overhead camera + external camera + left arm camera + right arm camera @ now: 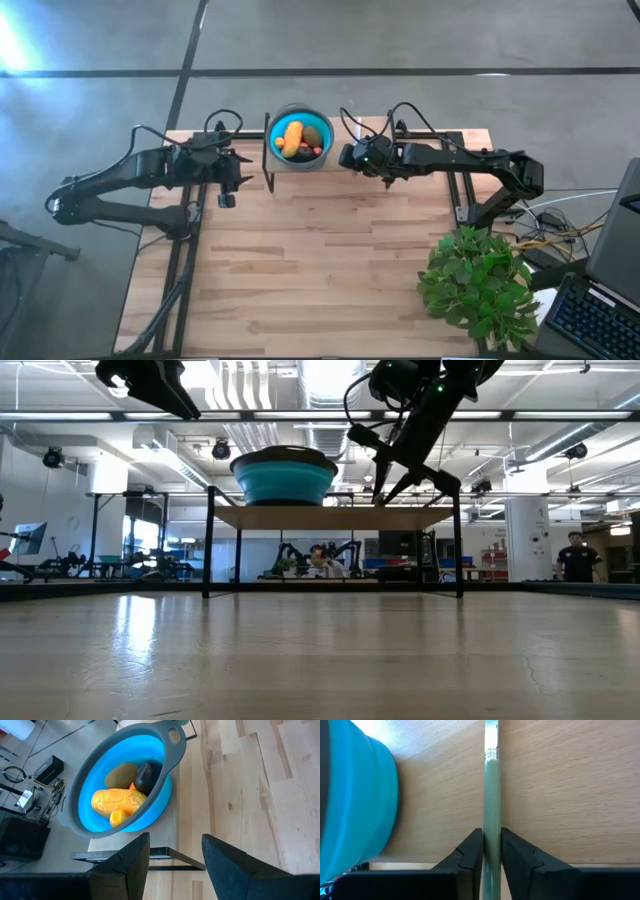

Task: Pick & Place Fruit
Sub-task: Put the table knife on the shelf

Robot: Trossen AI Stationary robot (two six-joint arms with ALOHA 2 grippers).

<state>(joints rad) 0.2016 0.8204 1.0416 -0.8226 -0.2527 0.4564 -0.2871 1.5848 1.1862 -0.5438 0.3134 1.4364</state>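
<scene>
I see the fruit (298, 139) heaped in the blue bowl (272, 128) on the far shelf (350, 185), orange-yellow piece (118, 801) lying lengthwise front-back, left gripper (226, 178) jaws wide, left of bowl, right gripper (491, 854) pinching the green-handled utensil (491, 795), right of bowl.

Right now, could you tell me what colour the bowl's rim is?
Grey, around the blue bowl; the left wrist view shows it best.

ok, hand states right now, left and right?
Left hand: open, empty, beside the bowl.
Right hand: closed on the green-handled utensil.
</scene>
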